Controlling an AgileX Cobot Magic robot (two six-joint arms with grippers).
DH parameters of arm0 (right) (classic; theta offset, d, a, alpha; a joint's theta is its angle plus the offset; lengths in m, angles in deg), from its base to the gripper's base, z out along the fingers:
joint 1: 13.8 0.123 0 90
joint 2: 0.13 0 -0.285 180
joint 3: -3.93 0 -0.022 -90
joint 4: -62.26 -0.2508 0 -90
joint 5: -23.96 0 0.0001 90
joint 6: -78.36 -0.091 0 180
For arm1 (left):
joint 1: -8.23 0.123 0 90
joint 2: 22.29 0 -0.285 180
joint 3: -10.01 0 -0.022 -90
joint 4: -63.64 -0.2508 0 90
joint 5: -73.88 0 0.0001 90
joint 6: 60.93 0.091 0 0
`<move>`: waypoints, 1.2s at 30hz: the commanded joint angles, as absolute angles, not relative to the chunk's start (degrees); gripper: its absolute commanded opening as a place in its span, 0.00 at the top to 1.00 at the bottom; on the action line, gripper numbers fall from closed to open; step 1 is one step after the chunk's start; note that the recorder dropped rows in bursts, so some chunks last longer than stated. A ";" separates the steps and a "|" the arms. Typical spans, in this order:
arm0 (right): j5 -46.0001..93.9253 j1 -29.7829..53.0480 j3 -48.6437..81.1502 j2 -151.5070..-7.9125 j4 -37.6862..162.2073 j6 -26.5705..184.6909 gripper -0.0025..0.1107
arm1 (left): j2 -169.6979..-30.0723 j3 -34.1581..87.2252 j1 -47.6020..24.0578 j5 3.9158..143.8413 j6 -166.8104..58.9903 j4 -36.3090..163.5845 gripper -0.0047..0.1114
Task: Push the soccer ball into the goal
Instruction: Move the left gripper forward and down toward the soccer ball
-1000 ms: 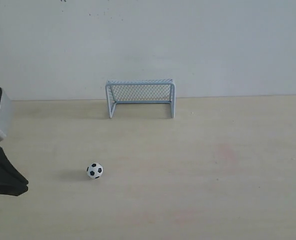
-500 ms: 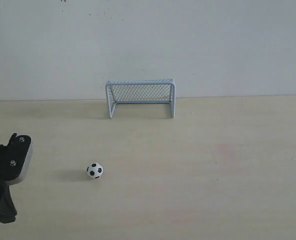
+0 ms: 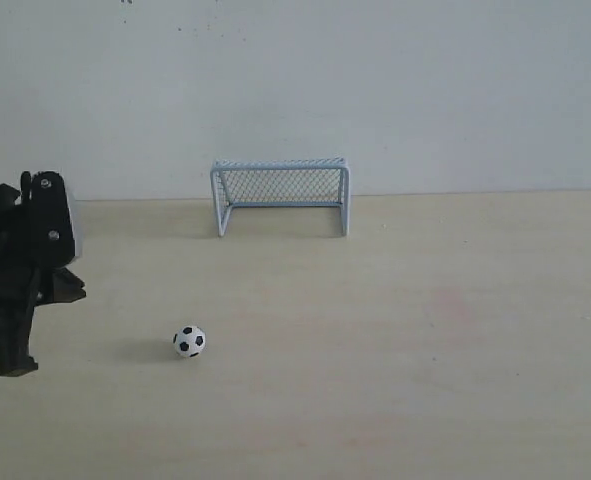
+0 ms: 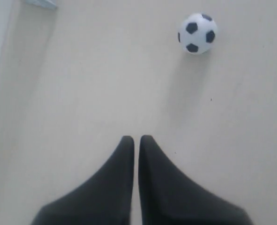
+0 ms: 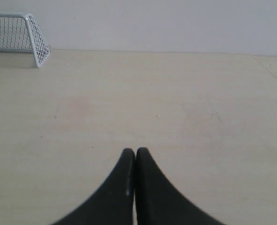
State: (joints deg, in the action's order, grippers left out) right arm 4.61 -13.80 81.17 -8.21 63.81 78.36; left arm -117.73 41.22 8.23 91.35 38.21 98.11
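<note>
Soccer ball (image 3: 189,341), one, sits apart from one goal (image 3: 280,196); left tool (image 4: 136,138) and right tool (image 5: 135,151) closed.

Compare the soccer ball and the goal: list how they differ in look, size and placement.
Look: the soccer ball is a white sphere with black patches; the goal is a pale frame with mesh netting. Size: the ball is far smaller than the goal's mouth. Placement: the ball sits out in the middle of the table; the goal stands back by the wall. Both rest on the tan table.

White soccer ball (image 3: 188,341) with black patches; grey-meshed goal (image 3: 280,185).
</note>
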 commanded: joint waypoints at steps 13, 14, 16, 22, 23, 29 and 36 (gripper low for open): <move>4.87 -13.78 81.15 -7.91 64.14 78.36 0.98 | -128.11 35.82 7.95 113.36 52.87 103.32 0.92; 4.87 -13.78 81.15 -7.91 64.14 78.36 0.98 | -128.22 35.82 7.95 112.07 52.87 103.56 0.92; 4.87 -13.78 81.15 -7.91 64.14 78.36 0.98 | -128.21 35.82 7.95 109.68 52.87 103.85 0.92; 4.87 -13.78 81.15 -7.91 64.14 78.36 0.98 | -128.21 35.82 7.95 107.01 52.87 103.85 0.92; 4.87 -13.78 81.15 -7.91 64.14 78.36 0.98 | -128.21 35.82 7.95 107.01 52.87 103.85 0.92; 4.87 -13.78 81.15 -7.91 64.14 78.36 0.98 | -128.21 35.82 7.95 106.87 52.87 103.85 0.92; 4.87 -13.78 81.15 -7.91 64.14 78.36 0.98 | -128.21 35.82 7.95 106.87 52.87 103.85 0.92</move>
